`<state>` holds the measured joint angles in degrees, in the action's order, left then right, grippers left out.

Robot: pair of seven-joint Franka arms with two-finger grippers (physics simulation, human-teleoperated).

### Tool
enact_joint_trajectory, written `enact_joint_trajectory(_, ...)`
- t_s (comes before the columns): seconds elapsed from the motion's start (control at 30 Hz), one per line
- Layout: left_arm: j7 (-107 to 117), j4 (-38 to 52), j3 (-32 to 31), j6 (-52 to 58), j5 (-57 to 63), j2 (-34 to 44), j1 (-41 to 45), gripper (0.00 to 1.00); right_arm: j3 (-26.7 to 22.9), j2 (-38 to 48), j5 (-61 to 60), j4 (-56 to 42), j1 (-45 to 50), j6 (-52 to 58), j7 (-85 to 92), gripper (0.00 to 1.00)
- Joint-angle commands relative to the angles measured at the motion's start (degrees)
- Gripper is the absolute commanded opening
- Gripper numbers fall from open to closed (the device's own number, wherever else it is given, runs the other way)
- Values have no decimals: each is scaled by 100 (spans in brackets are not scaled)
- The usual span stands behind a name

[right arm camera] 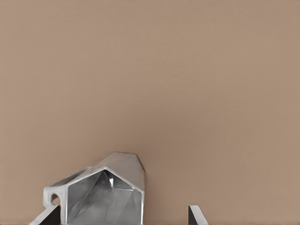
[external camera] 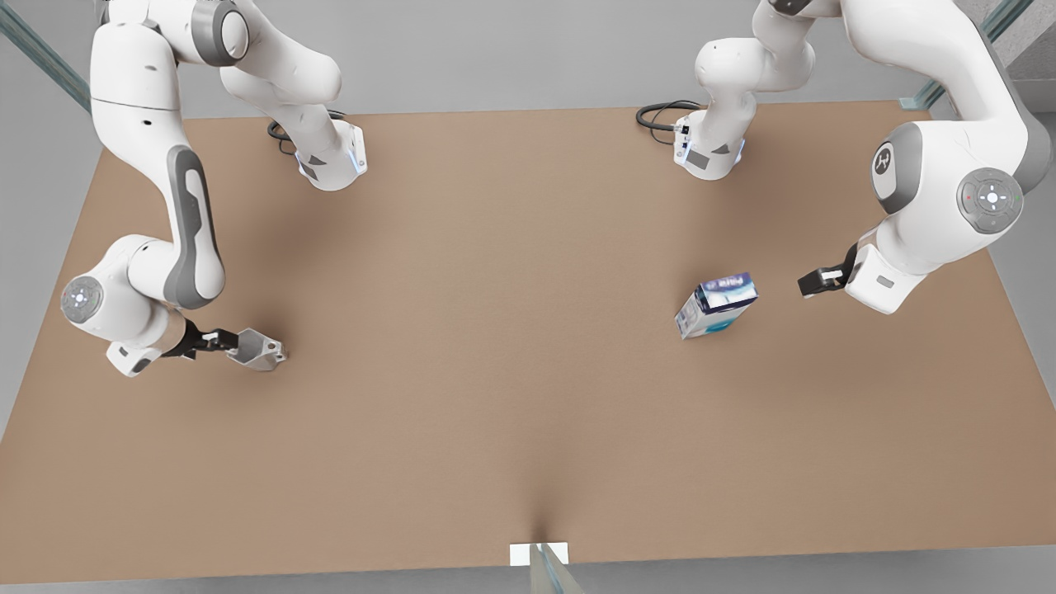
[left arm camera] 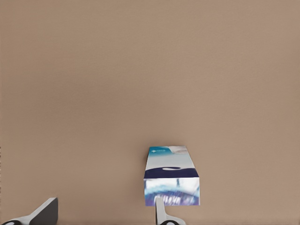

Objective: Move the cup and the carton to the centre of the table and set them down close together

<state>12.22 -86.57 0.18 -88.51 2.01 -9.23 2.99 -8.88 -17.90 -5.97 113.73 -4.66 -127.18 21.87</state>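
Note:
The pale grey faceted cup (external camera: 257, 348) sits on the brown table (external camera: 495, 330) at the front view's left. My right gripper (external camera: 221, 339) is open right beside it. In the right wrist view the cup (right arm camera: 105, 192) shows its open mouth, with its small handle next to one of the fingers (right arm camera: 48, 216); the other finger stands off it. The white and teal carton (external camera: 716, 305) stands at the front view's right. My left gripper (external camera: 813, 283) is open a short way from it. The carton (left arm camera: 171, 176) lies just beyond the spread fingertips (left arm camera: 161, 213), untouched.
Both arm bases (external camera: 334, 161) (external camera: 709, 148) with black cables stand at the table's far edge. A white tab (external camera: 539, 553) marks the middle of the near edge. Bare tabletop stretches between the cup and the carton.

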Motion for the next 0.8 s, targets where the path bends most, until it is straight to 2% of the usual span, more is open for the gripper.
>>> enact_joint_trajectory(0.0,0,0,0,0,1,0,0,100,0,-3,0,52,0,0,10,100)
enact_joint_trajectory(0.2,0,0,0,0,1,-8,0,100,-27,-108,0,589,-9,-694,168,100)
enact_joint_trajectory(0.5,0,0,0,0,1,-35,0,100,-62,-214,0,976,-26,-1037,406,100)
enact_joint_trajectory(0.53,0,0,0,0,1,-35,0,100,-62,-231,0,976,-26,-1072,406,95)
enact_joint_trajectory(0.6,0,0,0,0,1,-44,0,100,-70,-249,0,932,44,-1090,344,47)
enact_joint_trajectory(0.63,0,0,0,0,1,-44,0,100,-62,-258,0,923,53,-1081,327,30)
enact_joint_trajectory(0.67,-9,0,0,0,1,-44,0,100,-62,-258,0,923,53,-1081,327,24)
enact_joint_trajectory(0.7,-9,0,0,0,1,-61,0,100,-62,-266,0,914,53,-1081,318,21)
enact_joint_trajectory(0.77,-9,0,0,0,1,-61,0,100,-62,-266,0,914,53,-1090,318,21)
